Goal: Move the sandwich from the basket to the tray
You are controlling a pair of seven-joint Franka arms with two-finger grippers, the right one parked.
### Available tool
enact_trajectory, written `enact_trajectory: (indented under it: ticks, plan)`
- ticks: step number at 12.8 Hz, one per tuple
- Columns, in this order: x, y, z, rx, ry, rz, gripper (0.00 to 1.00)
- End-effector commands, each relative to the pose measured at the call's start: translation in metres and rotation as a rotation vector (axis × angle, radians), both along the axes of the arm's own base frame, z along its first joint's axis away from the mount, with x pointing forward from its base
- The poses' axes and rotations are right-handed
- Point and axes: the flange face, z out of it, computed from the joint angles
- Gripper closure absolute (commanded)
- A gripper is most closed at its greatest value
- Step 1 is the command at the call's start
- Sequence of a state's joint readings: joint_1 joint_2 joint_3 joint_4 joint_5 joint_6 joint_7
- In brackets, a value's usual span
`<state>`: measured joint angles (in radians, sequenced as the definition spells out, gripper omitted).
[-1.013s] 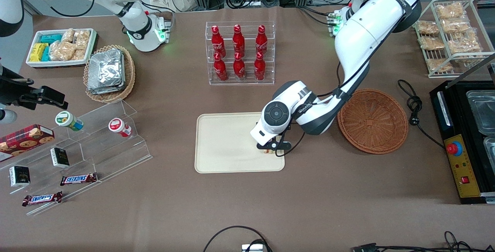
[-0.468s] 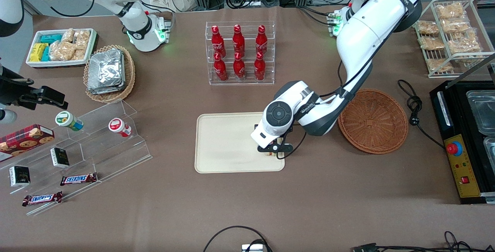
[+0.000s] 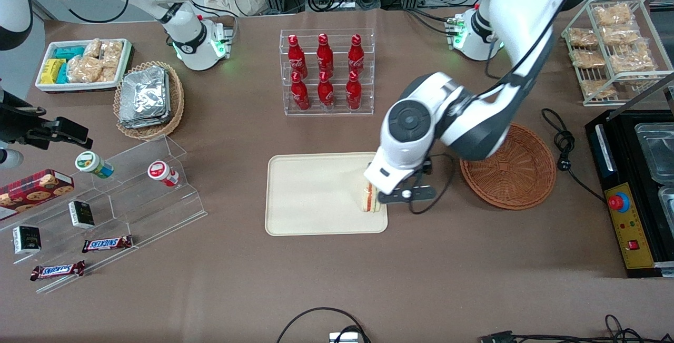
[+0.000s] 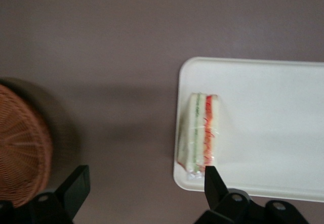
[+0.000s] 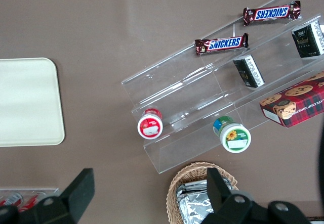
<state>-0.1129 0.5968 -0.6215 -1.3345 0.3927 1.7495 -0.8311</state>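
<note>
Sandwich: lay on the tray, at the edge nearest the basket, wrapped, filling edge up, bare of any grip.

Fingers: spread wide and empty; in the wrist view one tip sat above the bench between basket and tray, the other just above the sandwich's end, neither touching it.

Gripper: hung above the tray's basket-side rim, raised clear of the load.

Key relation: the sandwich lay below the open fingers, close to one tip; its long axis ran along the tray's short edge, roughly square to the line between the two tips.

Nearer arm: the working left arm alone stood over the tray.

Basket: empty as far as shown, well apart from the sandwich, beside the tray toward the working arm's end.

Change: a second earlier the gripper was down on the tray with its wrist covering the sandwich; half a second earlier it had barely shifted. Now the arm had lifted and swung toward the basket, and the sandwich showed plainly, left where it was set.

Task standing: judged done, the sandwich out of the basket and on the tray; only a retreat seemed left.

Risk: slight; the sandwich sat hard against the rim, so a low pass by the near tip could nudge it.
</note>
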Motion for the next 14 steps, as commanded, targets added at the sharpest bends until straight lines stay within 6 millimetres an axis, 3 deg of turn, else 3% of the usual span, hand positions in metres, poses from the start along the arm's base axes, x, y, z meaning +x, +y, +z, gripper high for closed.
enact_trajectory:
  ticks: [1,4,5,8,11,14]
  plan:
    - [-0.004,0.057,0.033,0.045,-0.020,0.026,0.00]
    - [-0.030,0.095,0.046,0.060,-0.008,-0.025,0.00]
    - [-0.041,0.100,0.049,0.064,-0.003,-0.058,0.00]
    - [-0.045,0.151,0.071,0.033,0.008,-0.113,0.00]
    - [-0.062,0.224,0.089,-0.011,0.030,-0.187,0.00]
    - [-0.060,0.292,0.104,-0.029,0.056,-0.234,0.00]
